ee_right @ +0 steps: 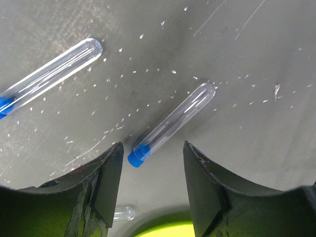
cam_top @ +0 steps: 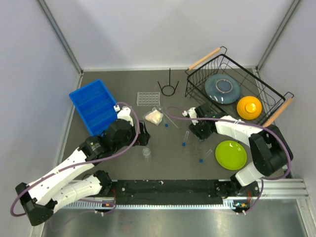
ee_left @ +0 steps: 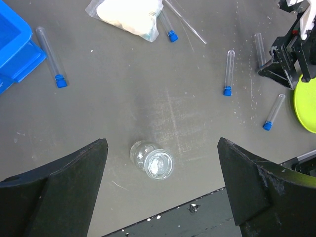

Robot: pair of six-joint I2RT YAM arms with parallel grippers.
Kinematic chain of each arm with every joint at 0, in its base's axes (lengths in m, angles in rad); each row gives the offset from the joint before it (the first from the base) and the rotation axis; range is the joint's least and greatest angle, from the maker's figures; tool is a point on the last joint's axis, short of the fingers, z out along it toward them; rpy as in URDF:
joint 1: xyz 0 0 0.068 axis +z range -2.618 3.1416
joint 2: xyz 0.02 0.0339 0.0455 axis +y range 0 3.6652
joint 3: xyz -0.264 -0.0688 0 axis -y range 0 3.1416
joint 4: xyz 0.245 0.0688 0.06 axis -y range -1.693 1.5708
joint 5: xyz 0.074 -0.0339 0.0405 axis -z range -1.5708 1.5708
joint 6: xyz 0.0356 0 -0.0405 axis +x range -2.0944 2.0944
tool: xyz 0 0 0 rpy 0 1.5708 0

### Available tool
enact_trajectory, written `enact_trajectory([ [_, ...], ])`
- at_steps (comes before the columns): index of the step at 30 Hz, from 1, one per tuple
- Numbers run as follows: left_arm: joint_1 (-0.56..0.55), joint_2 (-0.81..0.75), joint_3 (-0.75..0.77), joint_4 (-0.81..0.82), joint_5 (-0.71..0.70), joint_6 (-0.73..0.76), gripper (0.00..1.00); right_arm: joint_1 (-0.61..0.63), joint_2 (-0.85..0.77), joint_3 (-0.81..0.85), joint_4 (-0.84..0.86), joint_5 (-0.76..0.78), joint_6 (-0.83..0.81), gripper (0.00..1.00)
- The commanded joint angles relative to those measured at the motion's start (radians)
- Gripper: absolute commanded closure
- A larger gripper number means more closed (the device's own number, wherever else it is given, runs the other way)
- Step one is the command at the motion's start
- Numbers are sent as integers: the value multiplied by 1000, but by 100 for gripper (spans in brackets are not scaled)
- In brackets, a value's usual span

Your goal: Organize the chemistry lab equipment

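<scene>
A small clear cup [ee_left: 152, 160] stands upright on the dark table, low between my open left gripper's [ee_left: 162, 148] fingers; it also shows in the top view [cam_top: 146, 153]. My left gripper [cam_top: 143, 135] hovers above it. My right gripper [ee_right: 153, 148] is open and low over a blue-capped clear tube [ee_right: 170, 123], whose cap lies between the fingers. In the top view the right gripper [cam_top: 198, 131] is near other tubes [cam_top: 185, 138] [cam_top: 206, 156]. The clear grid rack [cam_top: 148, 98], black ring stand [cam_top: 168, 87] and cream-filled piece [cam_top: 153, 116] sit further back.
A blue bin [cam_top: 94, 106] stands at the left, with one more tube [ee_left: 51, 57] beside it. A black wire basket [cam_top: 276, 96] at the back right holds a grey plate and an orange bowl. A green plate [cam_top: 230, 154] lies by the right arm.
</scene>
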Motion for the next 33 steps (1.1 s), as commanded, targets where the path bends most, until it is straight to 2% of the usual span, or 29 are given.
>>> enact_trajectory([
  [1,-1,-35,-27,44,-8,-19,1,-8,27,27,42,5,42,50],
  [9,-3,-55,-39,58,3,-25,1,-55,82,24,34,-33,59,64],
  [16,-1,-58,-55,122,53,-35,1,-95,91,22,39,-62,71,85],
  [19,-1,-58,-72,167,85,-58,1,-111,73,24,43,-82,71,88],
  [23,0,-49,-99,303,183,-110,1,-114,10,10,57,-157,55,90],
  [29,28,17,-112,460,344,-234,1,-114,-176,-7,56,-346,-7,90],
  [33,36,86,-153,683,426,-377,2,-112,-282,2,49,-545,-8,90],
])
